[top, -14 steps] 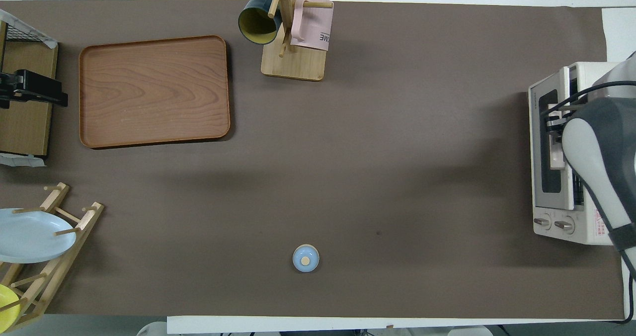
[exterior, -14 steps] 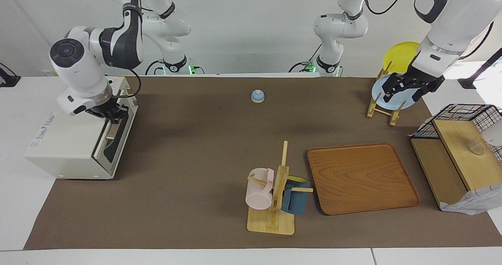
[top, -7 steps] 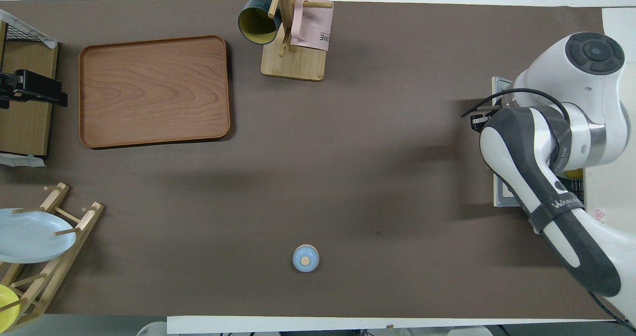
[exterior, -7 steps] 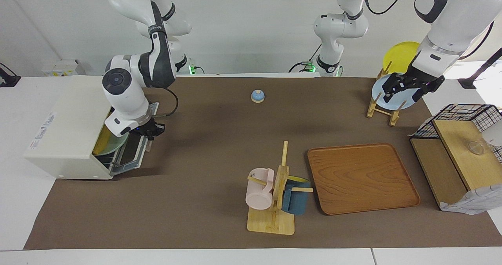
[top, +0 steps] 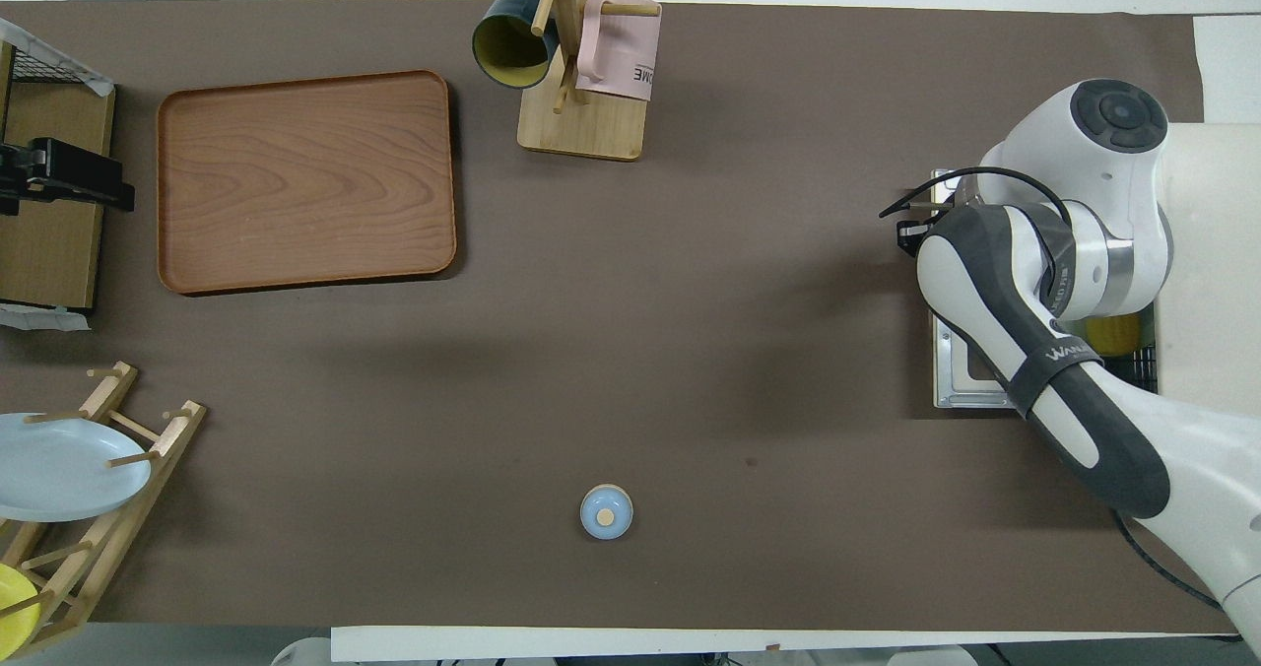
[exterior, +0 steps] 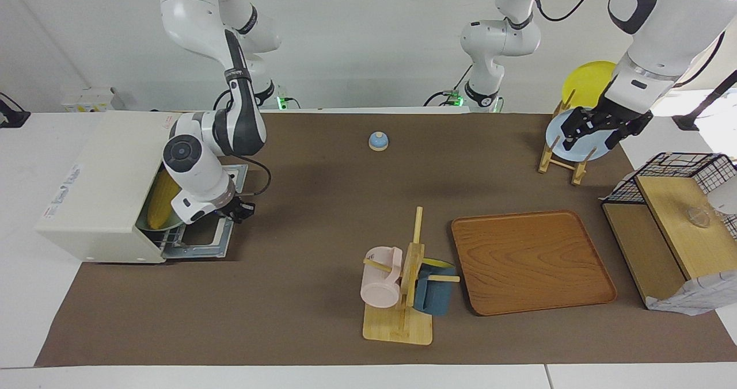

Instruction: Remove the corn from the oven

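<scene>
The oven (exterior: 109, 187) is standing open, its door (exterior: 204, 236) lying flat; the corn (exterior: 163, 199) is sitting inside, still to be lifted out. The right gripper (exterior: 237, 210) is hovering at the door's edge, grip unreadable; the left gripper (exterior: 596, 125) is waiting, spread and empty, near the wooden box.

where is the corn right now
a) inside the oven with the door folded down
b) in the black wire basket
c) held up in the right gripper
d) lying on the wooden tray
a: the corn lies inside the oven, whose door is folded down flat on the table, while the right gripper sits at the door's outer edge and holds no corn.
</scene>
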`<action>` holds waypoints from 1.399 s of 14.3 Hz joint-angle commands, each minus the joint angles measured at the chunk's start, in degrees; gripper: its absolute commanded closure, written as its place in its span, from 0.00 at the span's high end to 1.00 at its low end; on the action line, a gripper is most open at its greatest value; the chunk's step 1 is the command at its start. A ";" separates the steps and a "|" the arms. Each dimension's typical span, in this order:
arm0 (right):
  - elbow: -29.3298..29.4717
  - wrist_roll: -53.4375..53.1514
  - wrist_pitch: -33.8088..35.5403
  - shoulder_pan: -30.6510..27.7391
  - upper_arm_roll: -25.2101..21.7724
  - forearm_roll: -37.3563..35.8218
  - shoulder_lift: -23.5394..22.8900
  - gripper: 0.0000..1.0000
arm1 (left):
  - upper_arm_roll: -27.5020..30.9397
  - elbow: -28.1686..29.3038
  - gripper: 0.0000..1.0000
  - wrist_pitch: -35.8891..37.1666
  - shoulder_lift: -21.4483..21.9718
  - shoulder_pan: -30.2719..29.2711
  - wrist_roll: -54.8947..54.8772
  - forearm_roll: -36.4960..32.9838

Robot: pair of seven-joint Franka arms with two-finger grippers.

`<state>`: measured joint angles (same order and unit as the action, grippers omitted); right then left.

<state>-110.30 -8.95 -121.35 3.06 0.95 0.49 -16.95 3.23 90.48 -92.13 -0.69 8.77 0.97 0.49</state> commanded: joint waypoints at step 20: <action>-3.25 2.44 4.98 -10.09 1.69 -5.94 6.23 0.24 | -0.07 0.49 1.00 0.63 0.87 -0.25 -0.36 0.13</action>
<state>-112.81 -7.49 -115.52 -6.39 1.92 -4.21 -10.77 3.23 90.48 -92.13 -0.69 8.77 0.97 0.49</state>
